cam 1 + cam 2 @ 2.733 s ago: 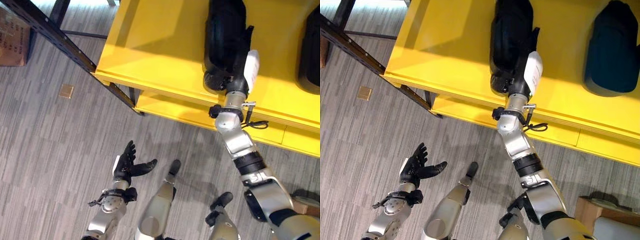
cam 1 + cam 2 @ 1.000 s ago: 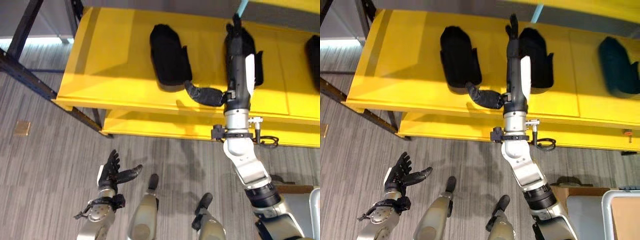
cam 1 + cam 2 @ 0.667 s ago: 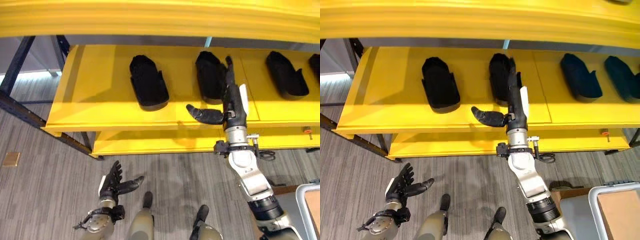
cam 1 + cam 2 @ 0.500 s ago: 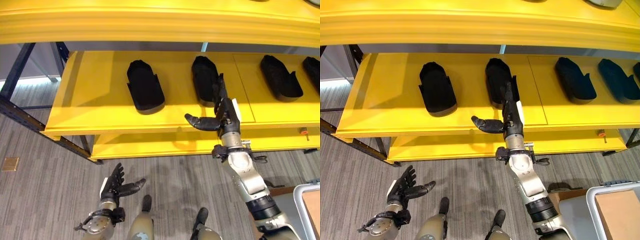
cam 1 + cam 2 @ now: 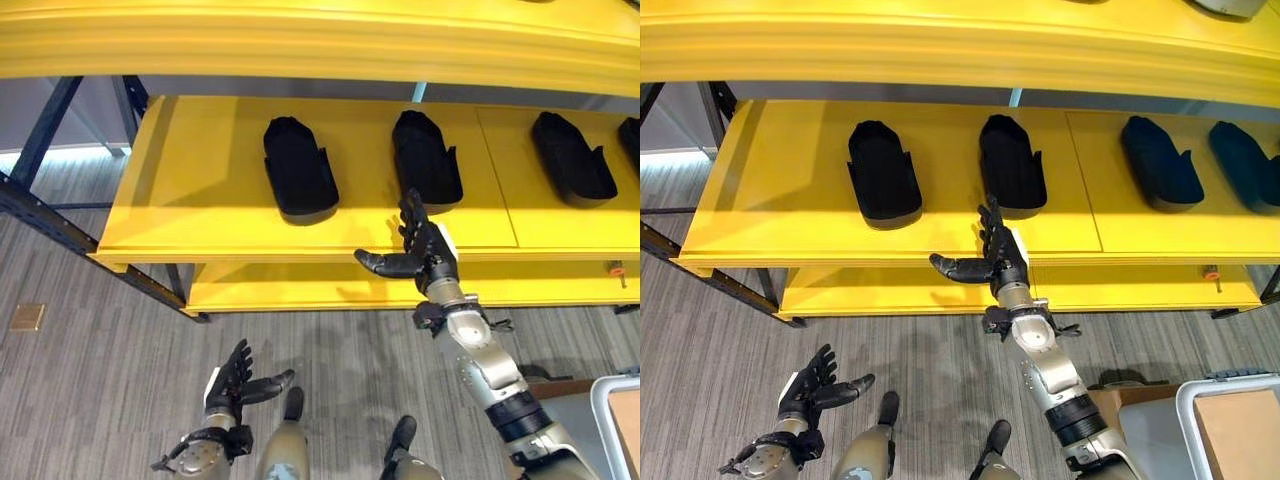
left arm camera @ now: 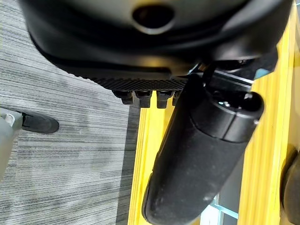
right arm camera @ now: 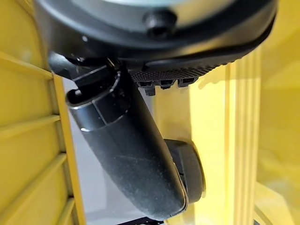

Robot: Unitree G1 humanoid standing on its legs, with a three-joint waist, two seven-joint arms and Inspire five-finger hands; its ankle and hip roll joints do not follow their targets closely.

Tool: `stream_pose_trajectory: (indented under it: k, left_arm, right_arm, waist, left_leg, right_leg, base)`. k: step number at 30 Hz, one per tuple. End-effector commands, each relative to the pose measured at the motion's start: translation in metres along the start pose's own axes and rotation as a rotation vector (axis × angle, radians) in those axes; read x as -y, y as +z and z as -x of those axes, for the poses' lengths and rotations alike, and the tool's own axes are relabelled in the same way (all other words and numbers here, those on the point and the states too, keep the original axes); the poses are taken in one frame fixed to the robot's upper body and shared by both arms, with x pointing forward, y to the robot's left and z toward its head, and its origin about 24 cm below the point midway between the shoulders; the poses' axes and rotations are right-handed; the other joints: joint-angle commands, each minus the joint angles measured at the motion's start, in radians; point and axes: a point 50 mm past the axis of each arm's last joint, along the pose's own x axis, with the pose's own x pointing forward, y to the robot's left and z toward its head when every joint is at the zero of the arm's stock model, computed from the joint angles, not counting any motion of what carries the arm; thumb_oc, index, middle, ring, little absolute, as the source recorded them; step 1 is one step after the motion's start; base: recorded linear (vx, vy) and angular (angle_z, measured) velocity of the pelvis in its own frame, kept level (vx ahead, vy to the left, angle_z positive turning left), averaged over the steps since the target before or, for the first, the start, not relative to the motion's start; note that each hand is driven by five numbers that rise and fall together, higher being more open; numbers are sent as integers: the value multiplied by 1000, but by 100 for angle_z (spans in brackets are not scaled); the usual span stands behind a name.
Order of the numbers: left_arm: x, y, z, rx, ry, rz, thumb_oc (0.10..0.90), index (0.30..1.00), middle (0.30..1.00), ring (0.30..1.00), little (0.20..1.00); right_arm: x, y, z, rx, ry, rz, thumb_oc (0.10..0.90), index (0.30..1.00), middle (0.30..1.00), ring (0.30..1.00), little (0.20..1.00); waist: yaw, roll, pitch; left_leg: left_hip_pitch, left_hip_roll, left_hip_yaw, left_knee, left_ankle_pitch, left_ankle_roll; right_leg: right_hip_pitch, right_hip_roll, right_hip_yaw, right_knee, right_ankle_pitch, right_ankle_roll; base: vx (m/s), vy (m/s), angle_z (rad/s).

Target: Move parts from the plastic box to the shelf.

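Observation:
Several black moulded parts lie in a row on the yellow shelf (image 5: 200, 200): one at the left (image 5: 300, 165), one in the middle (image 5: 425, 158), more to the right (image 5: 1160, 162). My right hand (image 5: 420, 250) hovers at the shelf's front edge, just in front of the middle part, open and holding nothing, its thumb (image 7: 136, 154) spread wide. My left hand (image 5: 815, 390) is low over the floor, also open and holding nothing, with its thumb (image 6: 201, 154) out. The plastic box (image 5: 1230, 381) shows at the lower right.
A second yellow board (image 5: 300, 290) runs below the shelf and another yellow level (image 5: 300, 45) hangs above it. A dark steel frame beam (image 5: 40, 210) slants at the left. A small tan square (image 5: 25, 317) lies on the grey floor.
My right hand has let go of the left part and drawn back from it to the shelf's front edge. The camera has lifted and shows more of the shelf. The left hand stays open.

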Motion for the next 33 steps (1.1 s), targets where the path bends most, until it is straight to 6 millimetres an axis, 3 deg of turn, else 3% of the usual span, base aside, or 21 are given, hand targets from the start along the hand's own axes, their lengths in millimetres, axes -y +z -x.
stream_pose_trajectory:
  k: [1,12,22,33]
  left_arm:
    - [0,25,-2,128,-34,-14,900,1000,1000,1000,1000]
    - [1,30,-5,150,-43,-25,900,1000,1000,1000,1000]
    - [1,40,-8,188,-28,-12,900,1000,1000,1000,1000]
    - [2,49,-11,226,-23,3,900,1000,1000,1000,1000]
  right_arm:
    - [-14,58,-19,259,76,9,900,1000,1000,1000,1000]
    - [-8,62,-41,231,19,76,900,1000,1000,1000,1000]
    - [3,88,-60,282,-44,166,900,1000,1000,1000,1000]
    - [0,110,-77,316,-61,212,900,1000,1000,1000,1000]
  waist:
    - [26,-11,-16]
    - [59,-18,31]
    - [82,-7,77]
    - [104,-12,101]
  left_leg:
    - [33,1,43,-101,20,42]
    - [1,-4,30,-92,25,43]
    - [-43,-13,16,-86,32,48]
    - [-69,-17,9,-83,32,52]
  right_leg:
    - [69,-56,-40,84,-72,67]
    - [53,-62,-54,92,-73,65]
    - [23,-71,-69,104,-69,63]
    - [2,-75,-74,109,-66,64]
  base:
    - [0,0,0]
    - [-11,1,4]
    - [-6,5,3]
    - [1,2,3]
